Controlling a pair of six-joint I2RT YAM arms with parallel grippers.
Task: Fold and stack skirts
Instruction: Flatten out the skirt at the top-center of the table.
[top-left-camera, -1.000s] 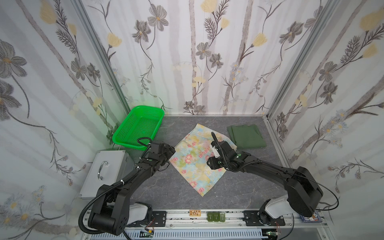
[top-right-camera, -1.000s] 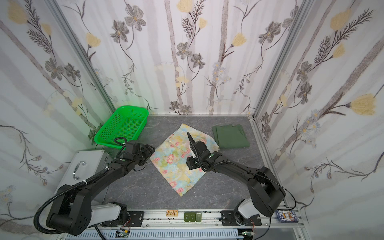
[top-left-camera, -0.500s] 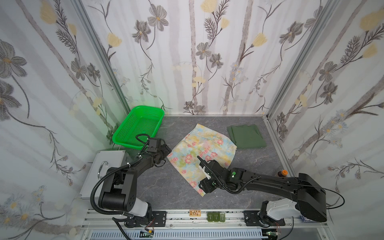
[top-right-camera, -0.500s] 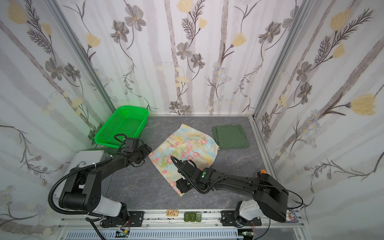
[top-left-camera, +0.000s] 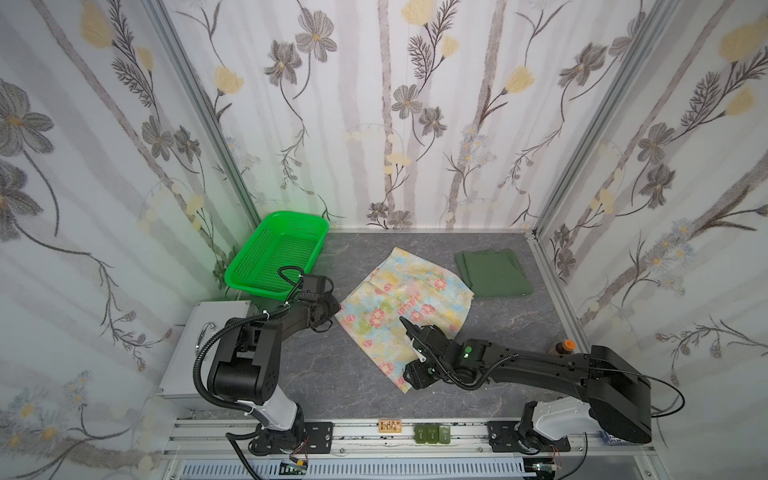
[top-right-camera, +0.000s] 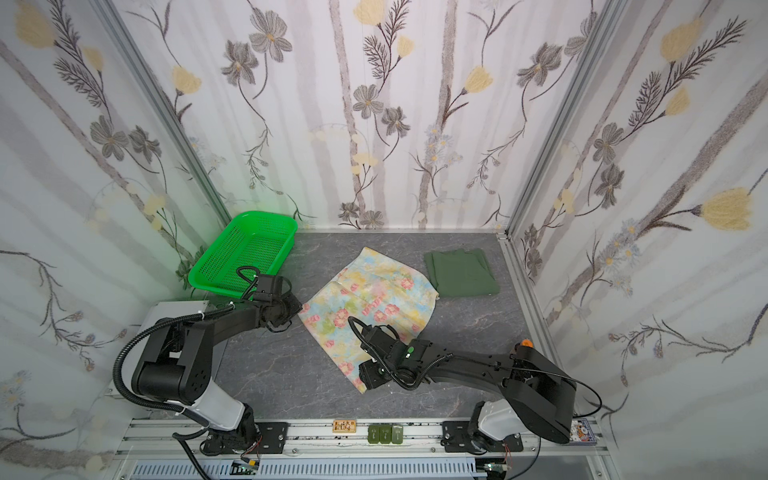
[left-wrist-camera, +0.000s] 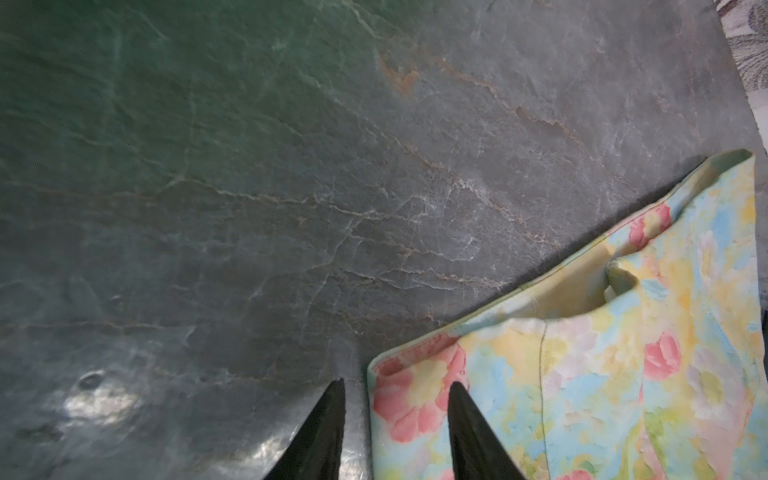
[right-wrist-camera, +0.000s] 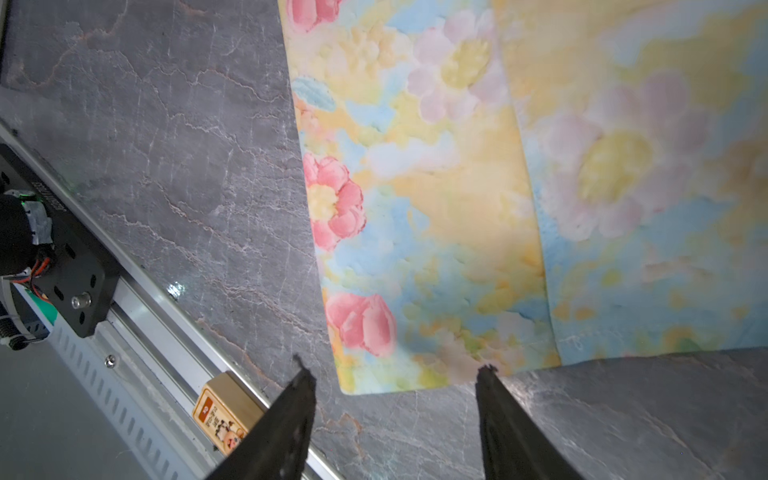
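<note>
**Thin corner grips put the fold at risk**

The floral skirt (top-left-camera: 407, 303) lies flat in the middle of the worktop (top-left-camera: 332, 374), not yet folded small. The olive skirt (top-left-camera: 492, 274) sits folded near the back right corner, apart from it. Nothing is stacked yet.

The left tool (left-wrist-camera: 397, 386) is released. Its jaws straddle the skirt's left corner, one finger over the cloth and the other over bare worktop. The hem gapes open just beyond that corner, showing two layers. If the jaws close here they may take only the upper layer, so a lift would peel the skirt open instead of folding it. The finger on the cloth could also push the corner away as it closes.

The right tool (right-wrist-camera: 392, 365) is also released, jaws wide, at the skirt's near corner. One tip touches the hem and the other stands off the cloth. From this spot it could close on almost nothing, or bite so little that the cloth slips out during the lift. If one corner holds and the other does not, the fold will probably come out skewed and creased.

As for writing, a small tan box (right-wrist-camera: 224, 419) on the front rail bears a red patch with white marks and a cartoon figure. None of it is legible.
</note>
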